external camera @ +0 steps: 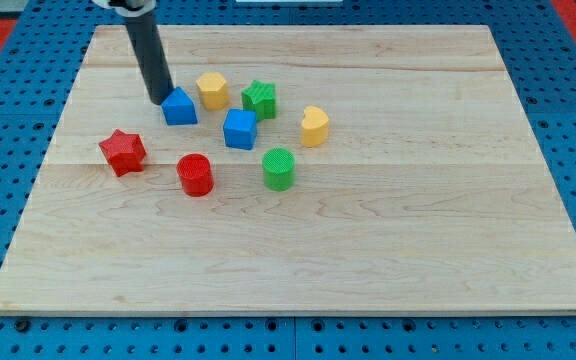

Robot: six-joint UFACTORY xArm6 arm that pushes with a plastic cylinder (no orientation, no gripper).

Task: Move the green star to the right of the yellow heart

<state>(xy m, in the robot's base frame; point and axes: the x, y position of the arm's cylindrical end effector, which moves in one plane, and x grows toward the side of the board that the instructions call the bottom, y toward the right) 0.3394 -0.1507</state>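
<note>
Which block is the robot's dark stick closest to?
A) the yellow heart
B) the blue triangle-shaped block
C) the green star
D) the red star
B: my tip sits right against the left side of the blue triangle-shaped block, while the other blocks lie farther off on the wooden board.

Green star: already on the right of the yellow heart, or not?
Not yet: the green star sits at the view's left of the yellow heart, near the yellow hexagon.
</note>
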